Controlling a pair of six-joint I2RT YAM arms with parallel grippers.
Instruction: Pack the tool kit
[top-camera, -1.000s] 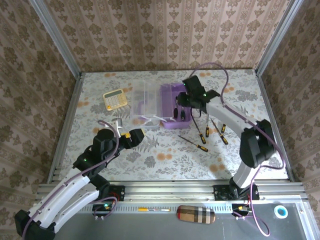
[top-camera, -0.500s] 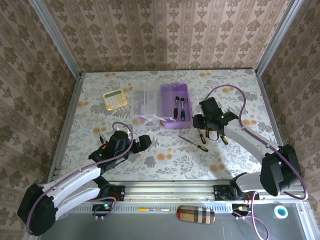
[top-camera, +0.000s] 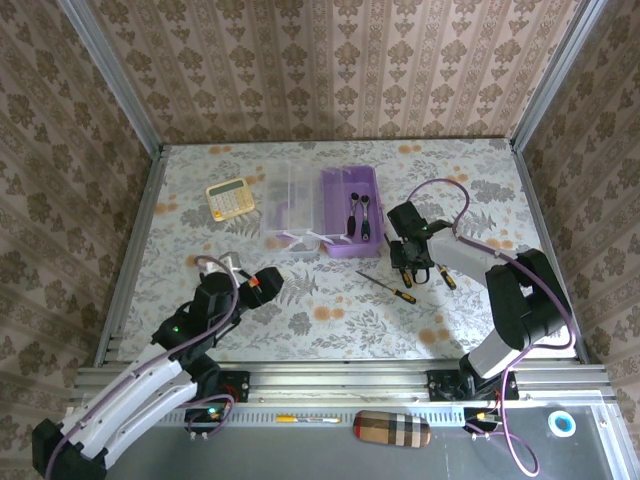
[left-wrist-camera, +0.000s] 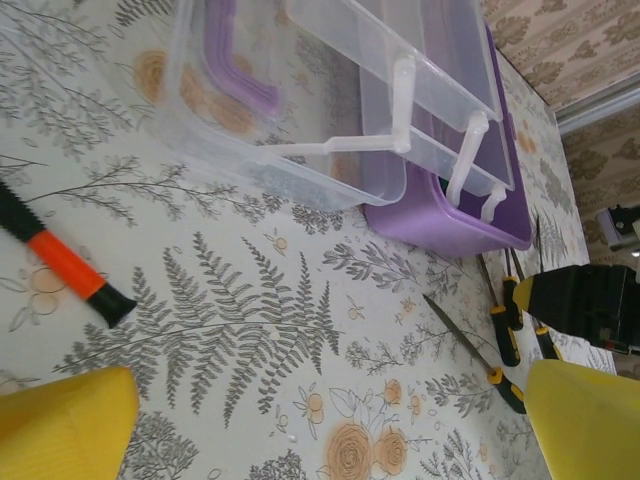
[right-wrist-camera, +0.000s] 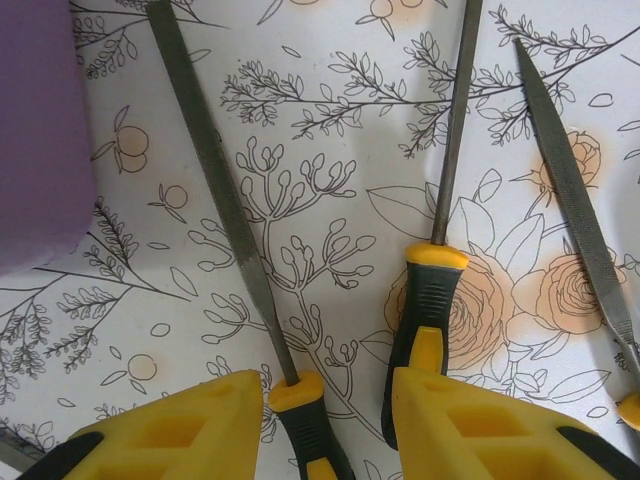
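Several tools (right-wrist-camera: 425, 310) lie unpacked beside the purple box (right-wrist-camera: 35, 130); the right hand (right-wrist-camera: 325, 388), just swung off it, straddles one handle (right-wrist-camera: 308, 432) half-open.

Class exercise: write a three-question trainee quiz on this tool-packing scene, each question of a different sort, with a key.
1. True or false: the calculator lies outside the box.
2. What lies inside the box? A) a wrench B) the calculator C) nothing
3. Fill in: the left pincer is ____ (open or shut).

Key: 1 true; 2 A; 3 open.
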